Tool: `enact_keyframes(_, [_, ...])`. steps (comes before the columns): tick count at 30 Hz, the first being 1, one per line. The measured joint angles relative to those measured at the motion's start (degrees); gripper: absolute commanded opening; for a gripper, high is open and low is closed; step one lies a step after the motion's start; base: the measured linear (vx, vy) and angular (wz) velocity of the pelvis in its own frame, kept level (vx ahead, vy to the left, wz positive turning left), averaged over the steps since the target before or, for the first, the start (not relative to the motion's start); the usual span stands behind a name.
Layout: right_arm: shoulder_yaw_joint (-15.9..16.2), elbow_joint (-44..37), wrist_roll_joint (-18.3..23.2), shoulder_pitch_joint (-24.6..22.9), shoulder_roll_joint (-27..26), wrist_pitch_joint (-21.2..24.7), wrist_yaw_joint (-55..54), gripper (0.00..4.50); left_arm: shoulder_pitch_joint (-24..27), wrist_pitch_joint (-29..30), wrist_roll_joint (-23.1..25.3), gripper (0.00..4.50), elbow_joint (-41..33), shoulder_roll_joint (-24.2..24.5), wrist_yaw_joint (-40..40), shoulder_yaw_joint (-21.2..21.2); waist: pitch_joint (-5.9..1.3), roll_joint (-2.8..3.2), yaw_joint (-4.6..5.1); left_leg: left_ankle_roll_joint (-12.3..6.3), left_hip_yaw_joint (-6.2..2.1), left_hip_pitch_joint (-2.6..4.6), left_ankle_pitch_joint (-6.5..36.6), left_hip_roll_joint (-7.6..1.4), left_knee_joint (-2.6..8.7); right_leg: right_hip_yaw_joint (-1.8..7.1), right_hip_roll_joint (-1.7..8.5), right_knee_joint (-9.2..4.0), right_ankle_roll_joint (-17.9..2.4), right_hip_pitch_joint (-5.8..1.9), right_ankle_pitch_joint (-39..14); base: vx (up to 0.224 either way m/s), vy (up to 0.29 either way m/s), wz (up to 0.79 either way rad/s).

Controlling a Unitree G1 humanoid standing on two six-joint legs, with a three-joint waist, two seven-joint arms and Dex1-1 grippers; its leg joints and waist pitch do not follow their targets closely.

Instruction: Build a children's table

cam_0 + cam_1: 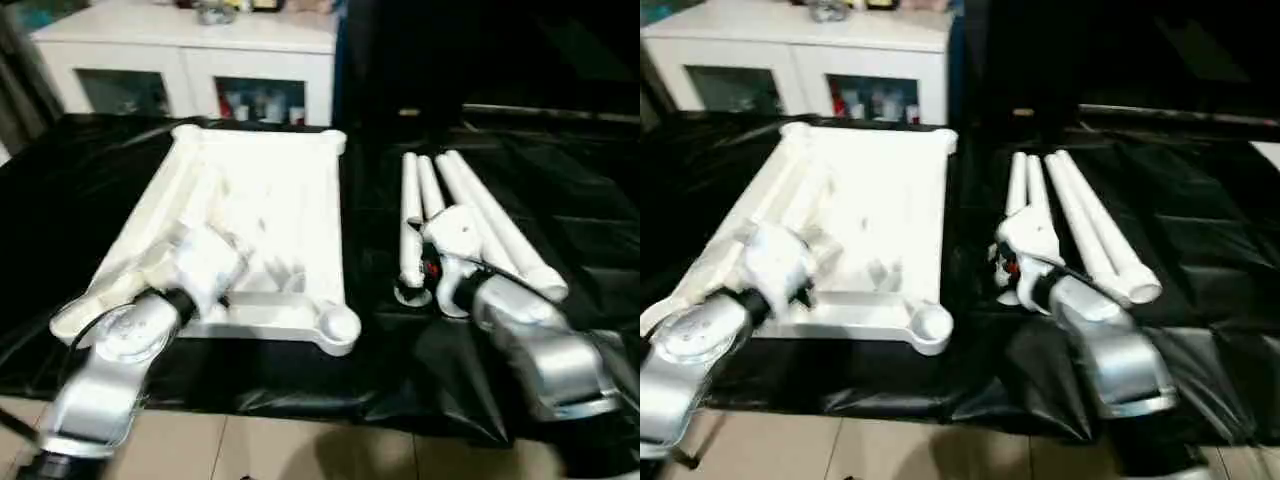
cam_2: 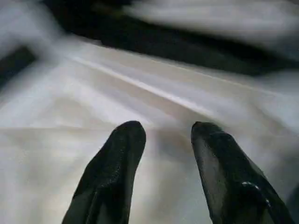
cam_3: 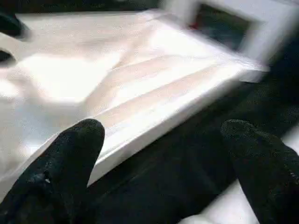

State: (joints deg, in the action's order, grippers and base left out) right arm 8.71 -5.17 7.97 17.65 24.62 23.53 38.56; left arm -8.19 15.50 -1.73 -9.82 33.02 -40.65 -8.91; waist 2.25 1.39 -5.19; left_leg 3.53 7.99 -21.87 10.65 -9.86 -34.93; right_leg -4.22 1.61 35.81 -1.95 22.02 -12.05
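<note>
The white tabletop lies underside up on a black cover, with a round corner socket at its near right. To its right, the white legs lie side by side. My left arm reaches over the tabletop's near left part. In the left wrist view my left gripper is open, its black fingers just above the white plastic with nothing between them. My right arm hangs over the legs' near ends. My right gripper is wide open and faces the tabletop's long edge.
A black sheet covers the work surface and hangs over its near edge above a tiled floor. A white glass-doored cabinet stands behind the surface. Black cover separates the tabletop from the legs.
</note>
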Motion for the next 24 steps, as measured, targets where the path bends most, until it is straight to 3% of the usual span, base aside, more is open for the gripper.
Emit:
enact_keyframes(4, [1.53,-1.15,1.39,0.5,5.7,-0.05,9.24,4.5,-1.07,1.11,-0.9,2.09,1.85,5.27,-11.51,-3.2,0.05,0.11,-0.09,-0.08,0.37,0.13,0.04,-0.01,0.08,0.24,0.02,0.03,-0.19,0.03,0.11,0.0,0.0,0.0])
enact_keyframes(6, [3.37,-1.82,2.26,0.76,8.84,0.12,14.01,4.5,-2.53,-1.55,-0.44,1.75,4.39,6.56,-14.86,-5.85,0.07,0.15,-0.06,-0.1,0.45,0.22,0.05,-0.01,0.11,0.3,0.03,0.03,-0.18,0.01,0.11,0.0,0.0,0.0])
enact_keyframes(11, [6.2,-3.82,3.7,1.5,13.07,1.4,22.46,4.5,-9.63,-6.22,-0.28,1.31,13.83,4.37,-20.12,-8.01,0.07,0.15,-0.02,-0.1,0.56,0.54,0.05,-0.04,0.15,0.35,0.03,0.06,-0.13,-0.16,0.08,0.0,0.0,0.0])
enact_keyframes(15, [7.05,-3.97,3.69,2.17,14.15,2.31,24.46,4.5,-12.78,-8.82,-1.4,1.19,18.94,1.72,-22.64,-8.7,0.08,0.14,0.14,-0.1,0.7,0.68,0.05,-0.07,0.21,0.43,0.03,0.08,0.0,-0.16,0.01,0.0,0.0,0.0])
enact_keyframes(17, [7.52,-4.58,3.69,2.17,14.72,2.73,24.8,4.5,-14.75,-10.28,-0.79,0.91,22.41,1.5,-22.89,-9.82,0.08,0.17,0.08,-0.09,0.71,0.69,0.04,-0.07,0.27,0.43,0.03,0.1,-0.01,-0.15,0.01,0.0,0.0,0.0])
enact_keyframes(22, [7.7,-5.95,3.65,2.15,15.43,3.38,25.79,4.5,-17.09,-13.22,0.58,0.69,26.25,1.57,-26.29,-11.35,0.09,0.35,-0.03,-0.09,0.76,0.69,0.05,-0.07,0.32,0.44,0.03,0.04,-0.21,-0.15,0.1,0.0,0.0,0.0])
enact_keyframes(24, [7.81,-5.94,3.52,2.15,15.86,3.38,25.81,4.5,-17.52,-14.31,1.42,0.38,27.86,1.89,-27.52,-11.9,0.12,0.44,-0.02,-0.1,0.77,0.68,0.05,-0.07,0.32,0.44,0.03,0.04,-0.22,-0.15,0.1,0.0,0.0,0.0])
